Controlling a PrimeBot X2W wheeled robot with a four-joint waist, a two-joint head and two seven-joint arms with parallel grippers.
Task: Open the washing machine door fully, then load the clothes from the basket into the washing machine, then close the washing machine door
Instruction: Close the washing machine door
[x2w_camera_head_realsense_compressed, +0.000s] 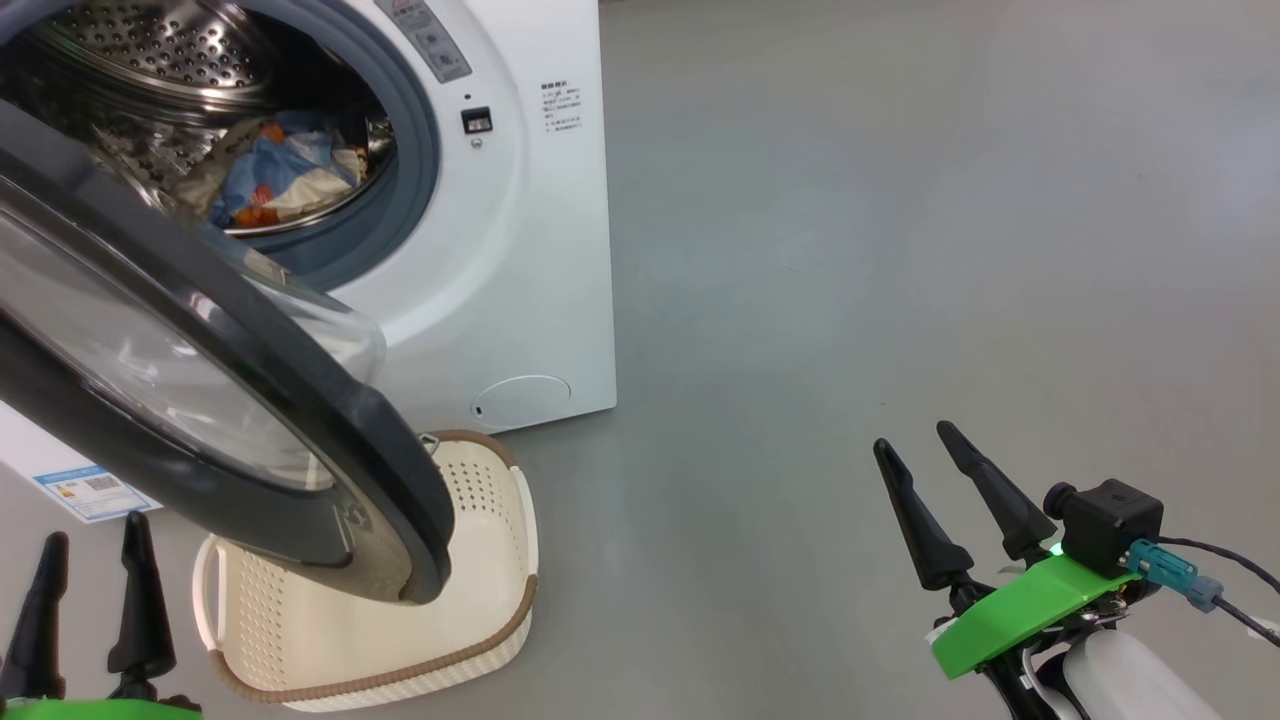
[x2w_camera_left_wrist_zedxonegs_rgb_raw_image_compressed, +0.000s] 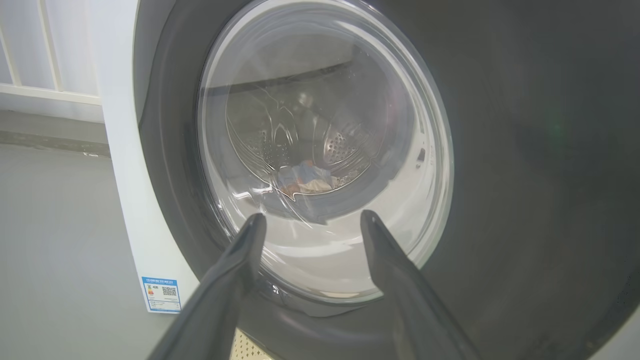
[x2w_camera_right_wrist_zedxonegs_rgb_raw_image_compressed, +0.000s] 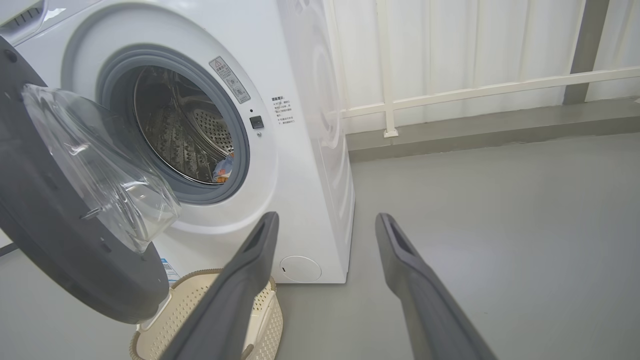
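Clothes (x2w_camera_head_realsense_compressed: 280, 180): in the washing machine (x2w_camera_head_realsense_compressed: 540, 250), low in its drum (x2w_camera_head_realsense_compressed: 150, 55).
Washing machine door (x2w_camera_head_realsense_compressed: 200, 370): swung out before the washing machine's left half.
Basket (x2w_camera_head_realsense_compressed: 487, 500): on the floor (x2w_camera_head_realsense_compressed: 850, 300) just before the washing machine, partly under the door.

A smooth grey floor (x2w_camera_head_realsense_compressed: 850, 250) carries everything. The white washing machine (x2w_camera_head_realsense_compressed: 545, 260) stands squarely on it. Just in front of the machine, the cream basket (x2w_camera_head_realsense_compressed: 480, 620) with its brown rim sits on the floor, partly under the open door (x2w_camera_head_realsense_compressed: 390, 450). Behind, a low grey kerb (x2w_camera_right_wrist_zedxonegs_rgb_raw_image_compressed: 475, 130) borders the floor.
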